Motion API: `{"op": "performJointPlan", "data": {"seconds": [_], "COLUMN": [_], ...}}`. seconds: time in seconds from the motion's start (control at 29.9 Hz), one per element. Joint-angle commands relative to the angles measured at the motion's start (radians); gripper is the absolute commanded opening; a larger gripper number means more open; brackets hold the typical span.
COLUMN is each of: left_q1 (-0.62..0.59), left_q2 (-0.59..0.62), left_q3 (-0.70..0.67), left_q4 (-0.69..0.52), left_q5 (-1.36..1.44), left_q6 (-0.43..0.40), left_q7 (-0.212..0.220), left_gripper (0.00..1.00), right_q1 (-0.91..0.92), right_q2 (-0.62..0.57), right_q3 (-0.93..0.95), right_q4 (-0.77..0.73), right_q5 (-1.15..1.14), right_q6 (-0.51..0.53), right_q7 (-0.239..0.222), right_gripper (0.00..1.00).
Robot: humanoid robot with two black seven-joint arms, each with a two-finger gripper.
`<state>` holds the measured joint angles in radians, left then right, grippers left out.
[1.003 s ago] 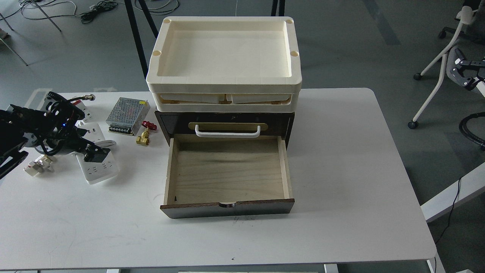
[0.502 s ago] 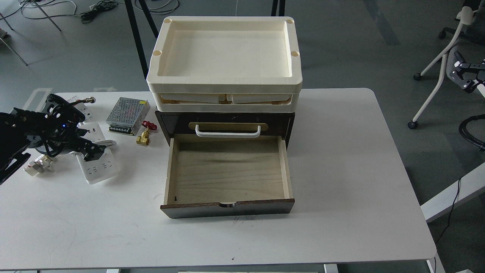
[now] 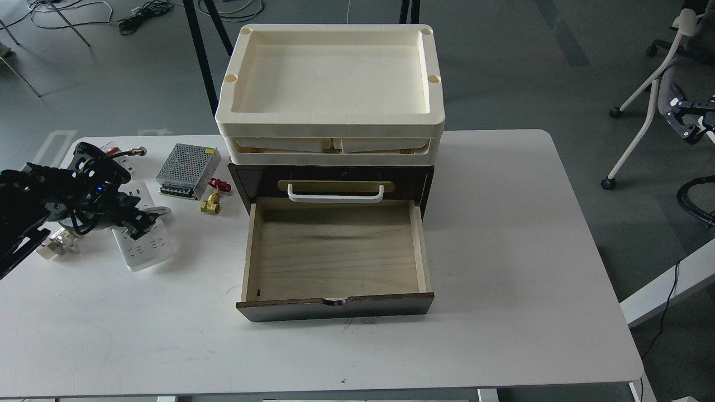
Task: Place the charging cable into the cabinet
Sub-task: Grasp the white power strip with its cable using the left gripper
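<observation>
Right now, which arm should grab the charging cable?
Left. The left gripper is already over the charging cable at the table's left side, beside the cabinet's open drawer. The right gripper is far off to the right, beyond the table edge.

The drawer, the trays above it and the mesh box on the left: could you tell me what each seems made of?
The drawer looks like pale unfinished plywood, its grain showing, with a dark brown front. The trays look like cream moulded plastic, matte with rounded rims. The mesh box seems to be perforated sheet metal, silvery grey.
</observation>
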<state>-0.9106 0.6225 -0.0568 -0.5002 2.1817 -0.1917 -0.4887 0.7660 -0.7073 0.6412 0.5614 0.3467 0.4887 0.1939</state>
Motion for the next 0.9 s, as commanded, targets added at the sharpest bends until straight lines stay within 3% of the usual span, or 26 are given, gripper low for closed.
{"op": "performJointPlan", "data": {"seconds": [0.0, 0.47, 0.64, 0.87], "left_q1": [0.002, 0.009, 0.016, 0.015], "left_q2": [0.002, 0.006, -0.003, -0.004], "left_q3": [0.000, 0.002, 0.002, 0.092], "left_q4": [0.002, 0.003, 0.045, 0.052], "left_q5": [0.000, 0.000, 0.000, 0.000], "left_q6": [0.000, 0.000, 0.001, 0.026], "left_q7": [0.000, 0.000, 0.000, 0.000], "left_gripper": [0.47, 0.46, 0.46, 0.43], "right_q1": [-0.001, -0.017, -0.027, -0.028], "right_q2": [0.000, 0.000, 0.000, 0.000], "right_q3": [0.000, 0.002, 0.003, 0.011], "right_q4": [0.000, 0.000, 0.000, 0.000], "right_q5": [0.000, 0.000, 0.002, 0.002], "right_q6": [0.000, 0.000, 0.000, 0.000], "right_q7": [0.002, 0.002, 0.032, 0.033], "right_gripper": [1.00, 1.00, 1.00, 1.00]}}
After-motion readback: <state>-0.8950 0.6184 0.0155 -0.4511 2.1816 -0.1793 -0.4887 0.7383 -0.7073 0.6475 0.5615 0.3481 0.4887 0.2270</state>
